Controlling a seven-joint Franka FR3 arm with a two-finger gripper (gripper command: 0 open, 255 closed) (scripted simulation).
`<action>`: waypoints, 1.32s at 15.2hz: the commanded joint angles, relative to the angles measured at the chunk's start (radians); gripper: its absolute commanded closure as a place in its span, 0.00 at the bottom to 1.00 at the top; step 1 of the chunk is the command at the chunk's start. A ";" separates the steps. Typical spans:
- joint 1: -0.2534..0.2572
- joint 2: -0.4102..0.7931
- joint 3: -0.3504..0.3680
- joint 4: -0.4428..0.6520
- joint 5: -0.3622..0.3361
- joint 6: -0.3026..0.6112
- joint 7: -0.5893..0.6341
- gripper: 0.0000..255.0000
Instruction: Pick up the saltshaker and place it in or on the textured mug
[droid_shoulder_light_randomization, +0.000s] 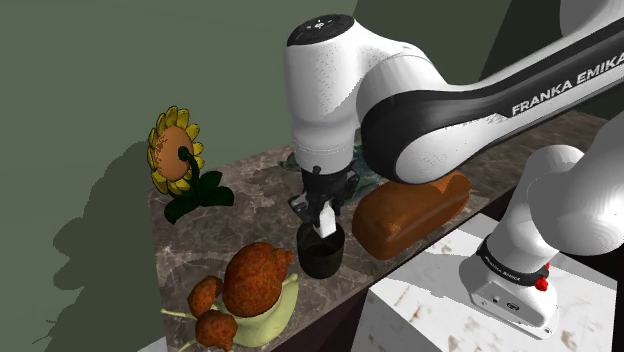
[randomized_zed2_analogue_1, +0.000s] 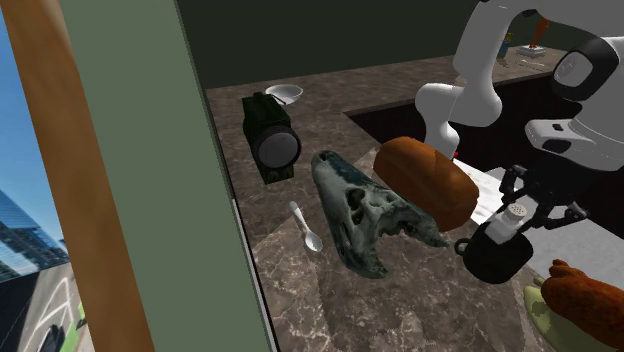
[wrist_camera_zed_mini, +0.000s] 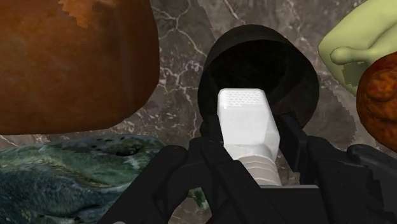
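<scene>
The black gripper (wrist_camera_zed_mini: 249, 167) is clamped on a white saltshaker (wrist_camera_zed_mini: 247, 118), its two fingers pressed against the shaker's ribbed lower body while the perforated cap points up toward the hand. The shaker's base hangs right over the dark mouth of a black mug (wrist_camera_zed_mini: 304, 76), which stands upright on the desk (droid_shoulder_light_randomization: 232, 228), a dark, marbled stone surface. In the shoulder view the saltshaker's lower end sits at the level of the mug's rim, slightly tilted; whether it touches the rim cannot be told. Just beside the mug, toward the shoulder view's right, lies a brown loaf of bread (droid_shoulder_light_randomization: 412, 215), close to the mug but apart from it. On the mug's other side, toward the shoulder view's lower left, rough brown lumps (droid_shoulder_light_randomization: 256, 278) rest on a pale green snail-like figure near the desk's front edge. Beside the loaf in the second exterior view lies a dark green, mottled, skull-like object (randomized_zed2_analogue_1: 362, 212), with a small pale spoon (randomized_zed2_analogue_1: 305, 227) just beside it. Further back on the desk stand a dark green cylindrical object (randomized_zed2_analogue_1: 270, 135) and a small white bowl (randomized_zed2_analogue_1: 284, 95). A sunflower figure (droid_shoulder_light_randomization: 176, 158) with green leaves stands near the wall at the shoulder view's left. The white arm rises from its pale stand (droid_shoulder_light_randomization: 430, 300) at that view's lower right.
</scene>
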 joint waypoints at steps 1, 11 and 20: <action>0.000 0.000 0.000 -0.002 0.000 0.003 0.001 1.00; 0.002 -0.010 -0.002 0.024 0.004 -0.032 -0.003 0.00; 0.005 -0.028 -0.008 0.103 0.011 -0.128 -0.009 0.00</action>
